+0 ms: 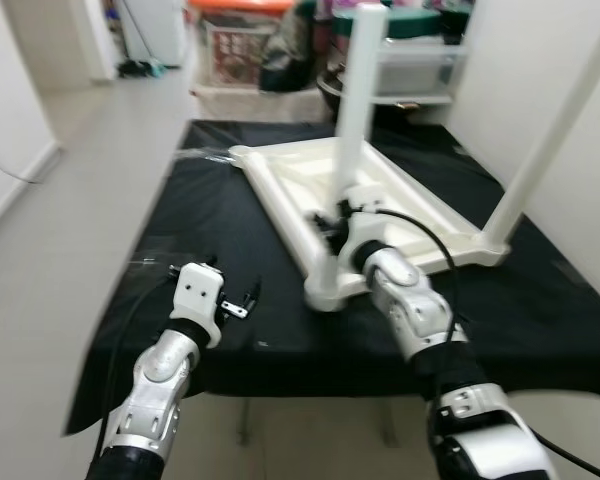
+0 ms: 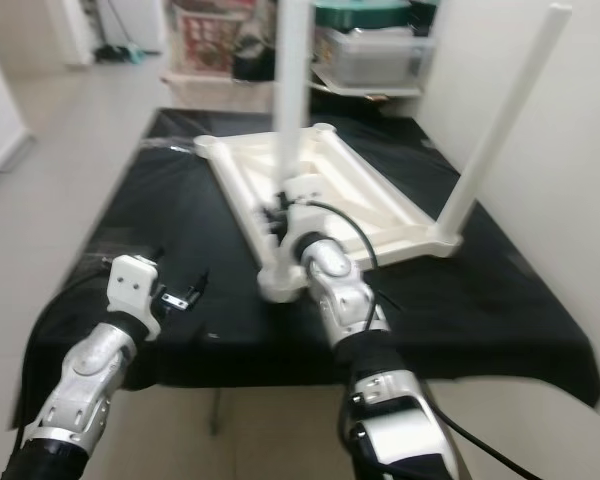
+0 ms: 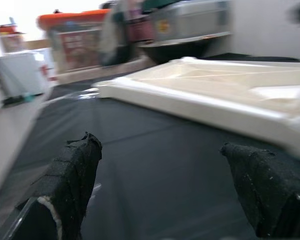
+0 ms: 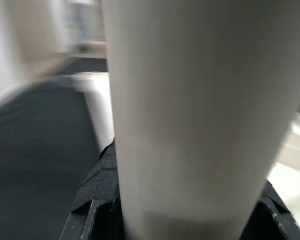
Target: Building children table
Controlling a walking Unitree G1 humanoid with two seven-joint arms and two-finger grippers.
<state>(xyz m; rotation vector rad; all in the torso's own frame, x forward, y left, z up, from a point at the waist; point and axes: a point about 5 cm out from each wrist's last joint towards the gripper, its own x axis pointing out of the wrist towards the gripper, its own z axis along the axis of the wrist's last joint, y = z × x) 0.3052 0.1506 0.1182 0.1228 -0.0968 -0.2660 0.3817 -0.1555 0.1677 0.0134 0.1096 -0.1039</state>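
A black cloth (image 1: 230, 250) covered the bench. Behind it stood an orange-lidded storage bin (image 1: 238, 40), a dark bag (image 1: 288, 55) beside it, and clear plastic boxes (image 2: 380, 55) on a shelf. Pale floor (image 1: 90, 150) stretched leftward.

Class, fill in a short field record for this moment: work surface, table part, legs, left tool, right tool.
Work surface: black cloth
Table part: white tabletop, upside down on the cloth
Legs: far-right leg upright in its corner; another white leg upright
Left tool: open, above the cloth, holding nothing
Right tool: shut on the white leg's lower part
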